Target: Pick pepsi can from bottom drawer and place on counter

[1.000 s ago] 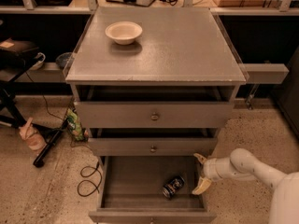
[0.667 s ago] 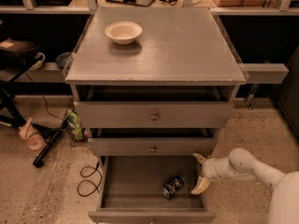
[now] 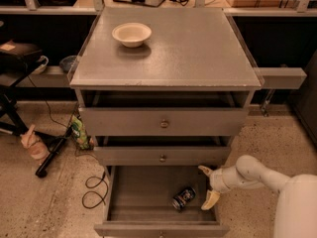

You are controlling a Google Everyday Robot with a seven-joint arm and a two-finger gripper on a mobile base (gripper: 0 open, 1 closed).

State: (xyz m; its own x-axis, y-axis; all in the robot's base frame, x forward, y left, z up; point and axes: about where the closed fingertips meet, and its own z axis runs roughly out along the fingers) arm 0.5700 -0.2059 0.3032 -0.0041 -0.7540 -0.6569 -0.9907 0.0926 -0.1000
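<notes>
The gripper has shifted slightly left over the last second: the white arm's cream-fingered gripper hangs open at the right wall of the pulled-out, deep grey bottom drawer, probably lined up for a reach. The small dark blue pepsi can lies on its side on the drawer floor, just left of the lower finger and ungrasped. The grey speckled desk is well above.

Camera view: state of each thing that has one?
bottom drawer: pulled open
middle drawer: slightly ajar
top drawer: slightly ajar
pepsi can: on its side in the bottom drawer, not gripped
bowl: upright, empty, on the counter
tool: open, low at the bottom drawer's right side, beside the can
</notes>
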